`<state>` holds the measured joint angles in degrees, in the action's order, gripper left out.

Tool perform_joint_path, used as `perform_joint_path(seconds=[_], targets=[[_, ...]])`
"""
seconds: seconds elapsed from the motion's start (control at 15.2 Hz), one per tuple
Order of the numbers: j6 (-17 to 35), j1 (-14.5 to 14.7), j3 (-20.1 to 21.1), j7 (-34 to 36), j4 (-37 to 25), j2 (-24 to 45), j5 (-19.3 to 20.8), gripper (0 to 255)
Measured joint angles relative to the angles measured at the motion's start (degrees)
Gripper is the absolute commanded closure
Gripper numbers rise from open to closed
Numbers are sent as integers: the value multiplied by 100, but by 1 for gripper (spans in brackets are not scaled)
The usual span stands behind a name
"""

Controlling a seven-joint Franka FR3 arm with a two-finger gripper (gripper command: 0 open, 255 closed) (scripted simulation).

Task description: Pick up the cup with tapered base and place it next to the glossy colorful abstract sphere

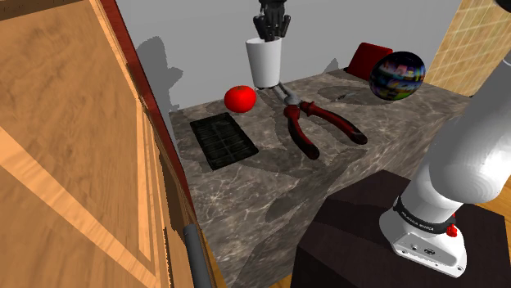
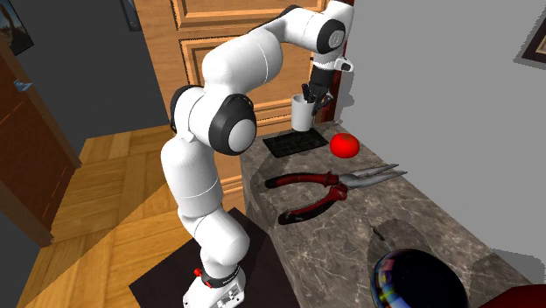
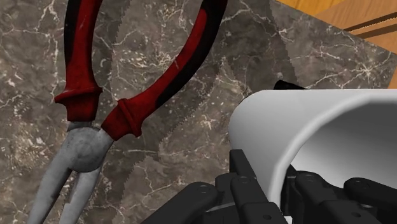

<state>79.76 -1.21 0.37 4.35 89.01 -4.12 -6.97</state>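
A white cup (image 1: 265, 61) with a tapered base hangs in the air above the dark marble counter (image 1: 270, 192), off to the side of the pliers. My black gripper (image 1: 273, 33) is shut on its rim from above, one finger inside the cup and one outside. In the second exterior view the cup (image 2: 302, 112) hangs under the gripper (image 2: 312, 94) at the counter's far end. In the wrist view the cup wall (image 3: 305, 127) curves between the fingers (image 3: 245, 191). The glossy multicoloured sphere (image 1: 397, 75) rests at the counter's far right corner in the shoulder view, well apart from the cup.
Red-handled pliers (image 1: 315, 127) lie mid-counter. A red tomato-like ball (image 1: 240, 99) and a black grid tray (image 1: 223, 141) sit toward the shoulder view's left. A red block (image 1: 368, 59) stands behind the sphere. A wooden cabinet (image 1: 74, 155) borders the counter's left side.
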Motion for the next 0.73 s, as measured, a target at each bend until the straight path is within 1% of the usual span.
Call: perform_joint_path(seconds=[0.13, 0.73], targets=[[-146, 5, 5, 28, -188, 40, -4, 255], [-1002, 3, 0, 132, -1490, 480, -32, 255]])
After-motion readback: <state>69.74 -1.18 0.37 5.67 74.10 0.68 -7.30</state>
